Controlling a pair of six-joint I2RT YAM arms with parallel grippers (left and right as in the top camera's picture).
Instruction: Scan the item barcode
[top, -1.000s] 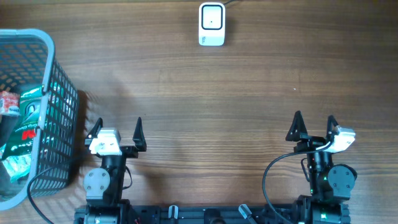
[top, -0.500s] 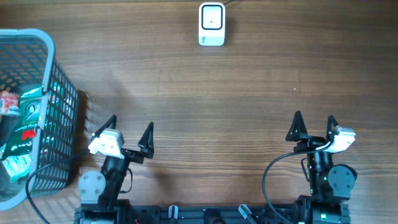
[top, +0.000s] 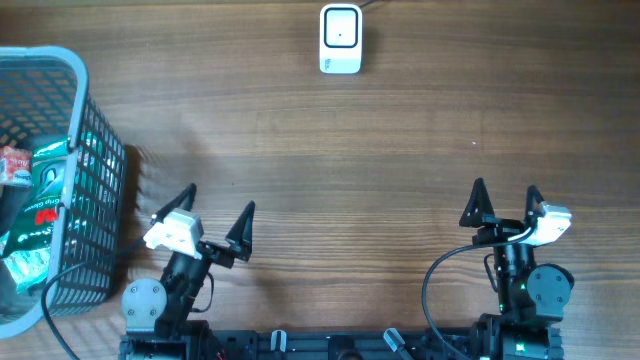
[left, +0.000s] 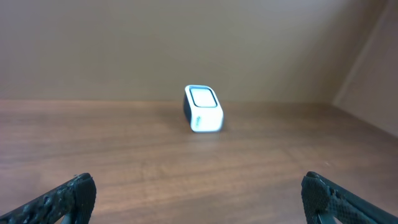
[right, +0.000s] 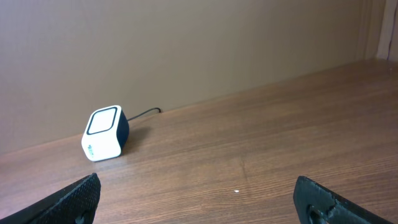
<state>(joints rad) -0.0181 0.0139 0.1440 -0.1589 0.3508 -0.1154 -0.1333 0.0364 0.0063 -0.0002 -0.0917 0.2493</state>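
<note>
A white barcode scanner (top: 340, 39) with a dark-edged pale window stands at the far middle of the wooden table; it also shows as the scanner (left: 203, 109) in the left wrist view and the scanner (right: 105, 133) in the right wrist view. Packaged items (top: 35, 190), green and red, lie inside the blue basket (top: 88, 130) at the left; no barcode is readable. My left gripper (top: 216, 208) is open and empty near the front left, turned slightly to the right. At the front right my right gripper (top: 506, 191) also stands open, nothing between its fingers.
The scanner's cable (right: 144, 112) runs back toward the wall. The basket's wire side stands just left of the left arm. Bare wooden tabletop (top: 360, 170) lies between the grippers and the scanner.
The left arm has swung to the right and tilted, its open fingers now pointing more toward the table's middle. The right arm has not moved.
</note>
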